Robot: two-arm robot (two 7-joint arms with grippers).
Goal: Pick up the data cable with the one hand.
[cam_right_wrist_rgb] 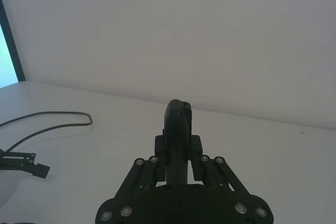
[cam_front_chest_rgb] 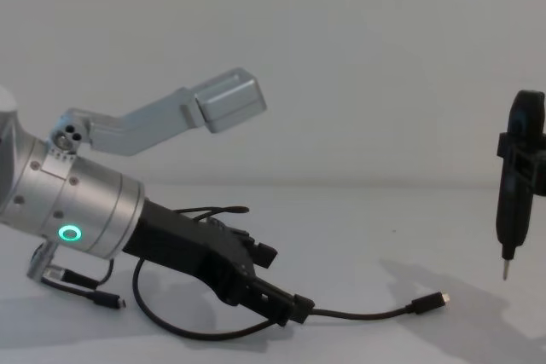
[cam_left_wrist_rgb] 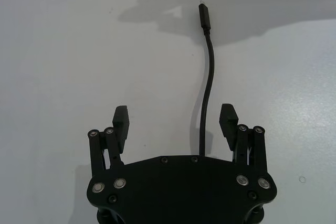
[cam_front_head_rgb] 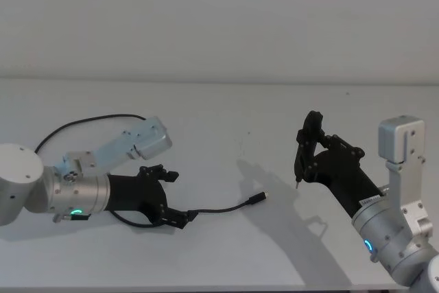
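The data cable (cam_front_head_rgb: pixel 223 208) lies on the white table (cam_front_head_rgb: pixel 226 114), a thin black cord with its silver-tipped plug (cam_front_head_rgb: pixel 258 199) pointing right. My left gripper (cam_front_head_rgb: pixel 175 198), the one hand with the green ring, sits low over the cord and is open. In the left wrist view the data cable (cam_left_wrist_rgb: pixel 205 103) runs between the two fingers (cam_left_wrist_rgb: pixel 122 120), nearer one of them, touching neither. The chest view shows the left gripper (cam_front_chest_rgb: pixel 280 283) down at table height with the data cable (cam_front_chest_rgb: pixel 367 314) trailing out to its plug (cam_front_chest_rgb: pixel 431 300).
My right gripper (cam_front_head_rgb: pixel 306 161) hangs above the table's right side, shut on a slim black pen-like tool (cam_right_wrist_rgb: pixel 177 124) whose tip points down (cam_front_chest_rgb: pixel 505 274). The cord's far loop (cam_front_head_rgb: pixel 82 123) curves behind the left arm. A second plug (cam_front_chest_rgb: pixel 115 302) lies under the left wrist.
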